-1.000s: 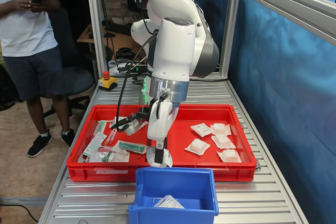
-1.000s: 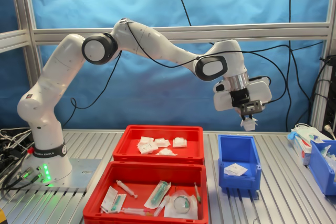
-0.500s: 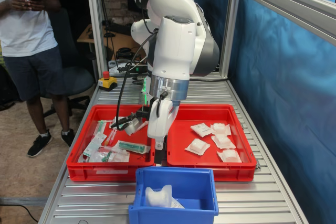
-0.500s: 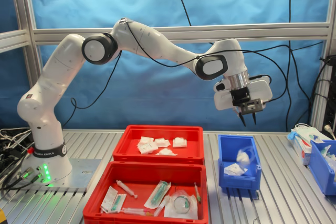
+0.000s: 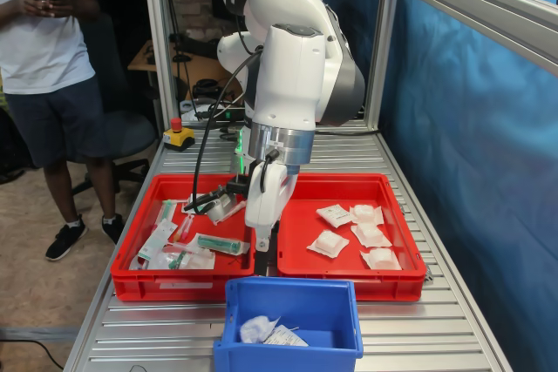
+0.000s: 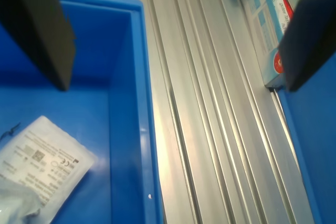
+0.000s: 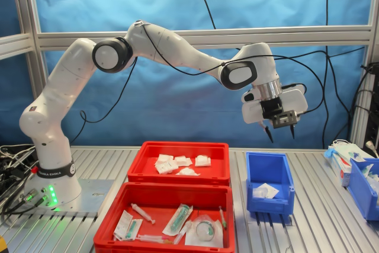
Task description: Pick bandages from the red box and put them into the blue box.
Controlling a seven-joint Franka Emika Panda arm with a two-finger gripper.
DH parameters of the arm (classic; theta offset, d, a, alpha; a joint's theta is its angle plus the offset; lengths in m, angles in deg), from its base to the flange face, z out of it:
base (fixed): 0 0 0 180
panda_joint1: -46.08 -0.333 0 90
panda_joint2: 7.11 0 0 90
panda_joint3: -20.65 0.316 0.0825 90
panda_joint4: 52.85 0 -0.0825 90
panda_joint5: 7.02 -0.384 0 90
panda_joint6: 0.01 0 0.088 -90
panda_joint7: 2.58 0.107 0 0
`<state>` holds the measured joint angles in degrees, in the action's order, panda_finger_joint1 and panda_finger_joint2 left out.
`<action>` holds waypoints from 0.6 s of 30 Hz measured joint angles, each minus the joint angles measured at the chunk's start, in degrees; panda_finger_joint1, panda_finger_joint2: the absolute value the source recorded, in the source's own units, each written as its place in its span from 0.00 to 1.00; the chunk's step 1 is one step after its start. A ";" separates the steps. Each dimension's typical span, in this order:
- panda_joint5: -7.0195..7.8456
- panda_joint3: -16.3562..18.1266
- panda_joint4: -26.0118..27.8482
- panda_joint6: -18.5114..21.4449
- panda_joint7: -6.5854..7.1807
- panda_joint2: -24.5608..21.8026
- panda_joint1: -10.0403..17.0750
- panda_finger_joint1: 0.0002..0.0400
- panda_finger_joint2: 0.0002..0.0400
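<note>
My gripper (image 7: 281, 135) is open and empty, hanging well above the blue box (image 7: 269, 202). In the first exterior view the gripper (image 5: 265, 259) is behind the blue box's (image 5: 292, 350) far rim. Two bandages (image 5: 266, 330) lie in the blue box; they also show in the second exterior view (image 7: 265, 191). In the wrist view my dark fingers (image 6: 39, 24) are spread wide over the box wall (image 6: 131, 108), with a bandage (image 6: 44, 163) on the box floor. The red box (image 5: 301, 215) holds several bandages (image 5: 353, 233), which also show in the second exterior view (image 7: 180, 164).
A second red tray (image 5: 139, 278) with syringe packages (image 5: 179, 246) sits beside the red box. Another blue bin (image 7: 364, 188) and a carton (image 7: 343, 158) stand at the second exterior view's right. A person (image 5: 48, 84) stands at the first exterior view's left.
The gripper opened and let go of a bandage, which fell into the blue box and settled beside the one there. The gripper did not move sideways.
</note>
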<state>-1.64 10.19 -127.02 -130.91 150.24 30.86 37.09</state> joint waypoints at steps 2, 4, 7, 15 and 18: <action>0.00 0.00 0.01 0.00 0.00 0.00 0.00 0.83 0.83; 0.00 0.00 0.02 0.00 0.00 0.00 0.00 0.83 0.83; 0.00 0.00 0.03 0.00 0.00 0.00 0.00 0.95 0.95; 0.00 -0.03 0.03 0.00 0.00 0.00 -0.05 0.99 0.99; 0.00 -0.04 -0.12 0.00 0.00 -0.08 -0.09 0.99 0.99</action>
<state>-1.64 10.15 -127.14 -130.91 150.24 30.78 37.00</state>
